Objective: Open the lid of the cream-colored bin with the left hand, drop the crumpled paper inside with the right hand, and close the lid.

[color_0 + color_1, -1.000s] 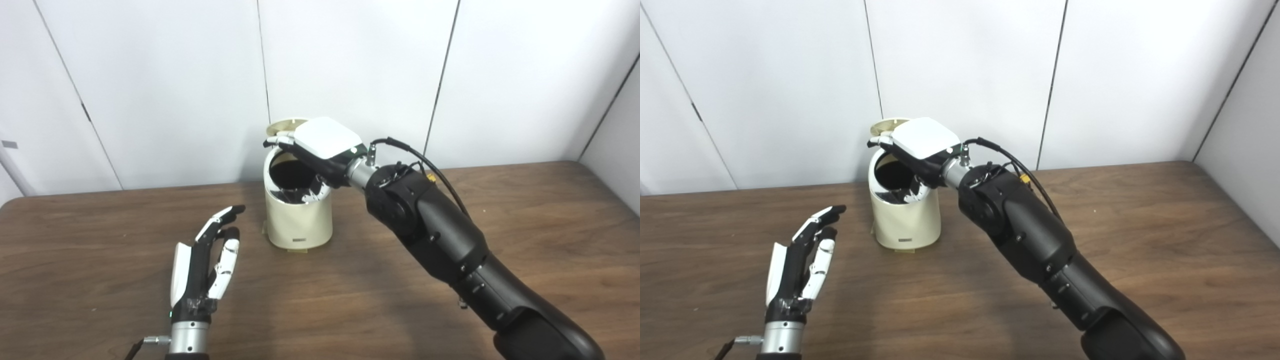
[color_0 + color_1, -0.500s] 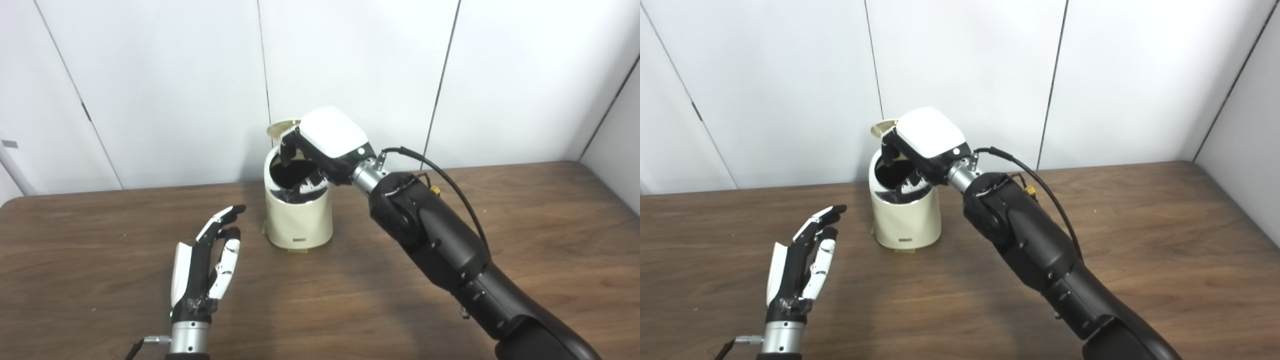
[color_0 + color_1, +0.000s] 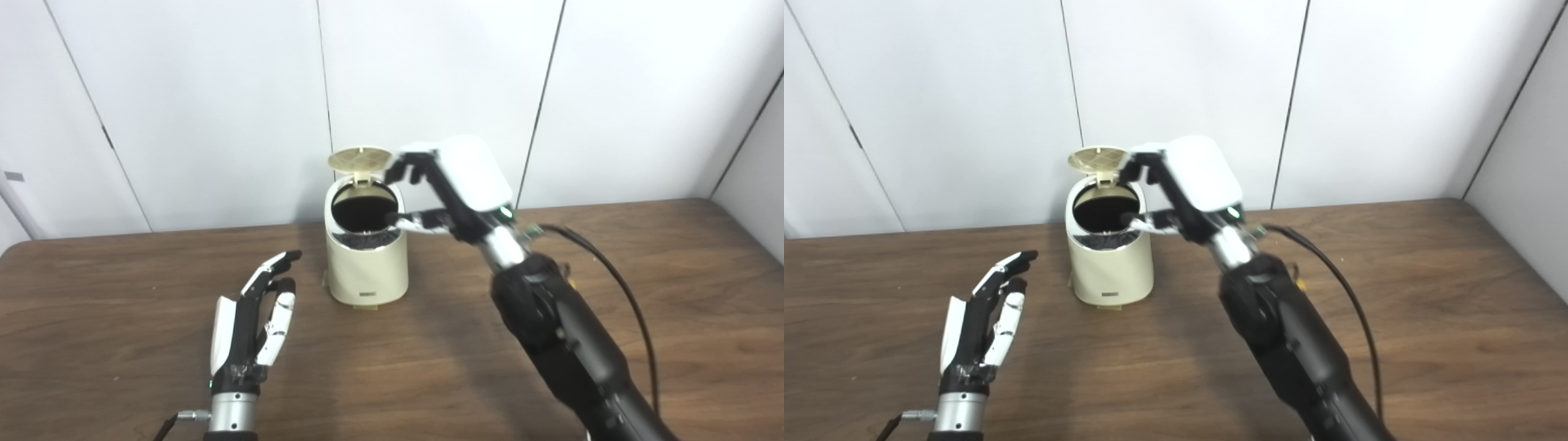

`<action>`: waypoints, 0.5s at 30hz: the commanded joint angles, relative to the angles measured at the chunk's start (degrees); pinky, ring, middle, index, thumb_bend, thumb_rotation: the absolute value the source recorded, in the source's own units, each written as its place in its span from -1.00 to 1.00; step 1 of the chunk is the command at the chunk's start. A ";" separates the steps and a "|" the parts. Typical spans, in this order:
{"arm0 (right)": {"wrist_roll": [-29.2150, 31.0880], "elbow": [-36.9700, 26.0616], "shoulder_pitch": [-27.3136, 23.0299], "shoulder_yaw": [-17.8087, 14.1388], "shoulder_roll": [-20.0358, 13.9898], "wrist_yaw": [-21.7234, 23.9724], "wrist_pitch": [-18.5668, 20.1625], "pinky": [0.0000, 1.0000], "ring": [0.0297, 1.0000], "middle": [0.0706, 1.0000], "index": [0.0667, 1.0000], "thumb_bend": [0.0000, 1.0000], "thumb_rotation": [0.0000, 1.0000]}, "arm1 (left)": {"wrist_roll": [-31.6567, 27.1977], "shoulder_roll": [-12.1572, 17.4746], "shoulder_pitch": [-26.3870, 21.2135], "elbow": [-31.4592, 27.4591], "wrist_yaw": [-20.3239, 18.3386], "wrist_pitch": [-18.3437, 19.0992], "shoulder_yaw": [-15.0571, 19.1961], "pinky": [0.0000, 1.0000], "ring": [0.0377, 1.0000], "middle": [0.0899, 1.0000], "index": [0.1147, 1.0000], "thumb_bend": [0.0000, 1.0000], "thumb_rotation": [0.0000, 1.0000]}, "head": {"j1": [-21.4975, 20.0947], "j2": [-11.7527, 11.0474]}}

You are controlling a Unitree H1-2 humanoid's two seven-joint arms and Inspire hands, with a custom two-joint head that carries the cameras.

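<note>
The cream-colored bin (image 3: 366,257) is standing mid-table, its lid (image 3: 360,158) tilting up behind; light hinged plastic, best pushed at its rim; right hand (image 3: 450,190) is hovering beside it, fingers (image 3: 407,169) apart, empty; left hand (image 3: 251,327) is idling open.

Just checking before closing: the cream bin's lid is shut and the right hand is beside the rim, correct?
Not quite. The lid stands open, tipped up behind the cream bin, as the left eye view shows. The right hand is indeed beside the rim.
</note>
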 commanded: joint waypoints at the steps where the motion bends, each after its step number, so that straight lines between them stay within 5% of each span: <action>1: 2.61 -3.10 -0.28 -1.94 0.28 -3.33 -3.31 -0.67 -0.57 0.08 -0.10 -0.02 -0.76 | 0.53 0.15 -0.80 1.11 1.03 -1.48 -0.10 0.46 0.62 0.63 0.58 -0.30 0.80 | 0.07 0.03; 9: 9.49 -3.01 8.60 -5.67 0.93 -6.95 -10.53 -0.38 -0.20 0.11 -0.09 -0.03 -0.71 | 0.49 0.29 -0.90 1.21 1.26 -1.62 -0.18 0.46 0.62 0.63 0.58 -0.32 0.81 | 0.10 0.04; 15: 14.85 -2.11 14.63 -7.25 1.50 -5.31 -11.29 -0.07 0.12 0.16 -0.08 -0.03 -0.69 | 0.35 0.39 -0.65 1.04 1.40 -1.61 -0.11 0.45 0.61 0.62 0.58 -0.32 0.79 | 0.55 0.04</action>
